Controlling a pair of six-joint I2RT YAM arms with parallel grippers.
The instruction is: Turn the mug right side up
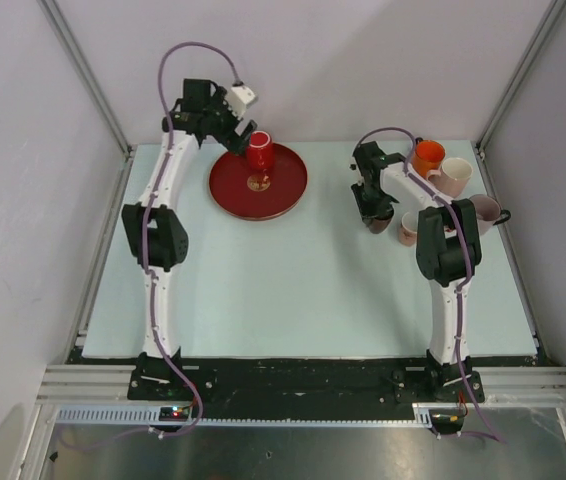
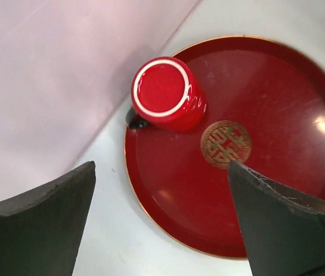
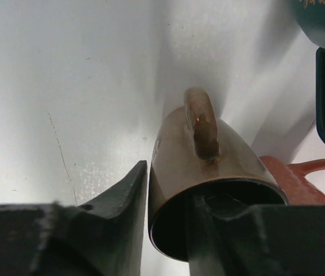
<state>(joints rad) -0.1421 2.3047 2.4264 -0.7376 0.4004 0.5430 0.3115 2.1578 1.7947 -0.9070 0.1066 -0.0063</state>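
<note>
Your brown mug [image 3: 208, 167] stands mouth up at the right, right gripper [image 3: 169, 187] straddling its wall; you cannot tell if it clamps. Far left, the red mug [image 2: 165, 95] sits inverted on its tray [image 2: 277, 190], left gripper [image 2: 161, 167] spread wide above

gold double-happiness emblem [image 2: 225, 144], centre of red tray [image 2: 291, 77]

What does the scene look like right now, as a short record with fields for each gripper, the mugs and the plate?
left gripper: open, holding nothing, above the red plate
red mug: base up, on the plate near its rim
right gripper: one finger inside the brown mug, one outside its wall; grip unclear
other mugs: orange mug and several pale ones, clustered at the right of the table
</note>
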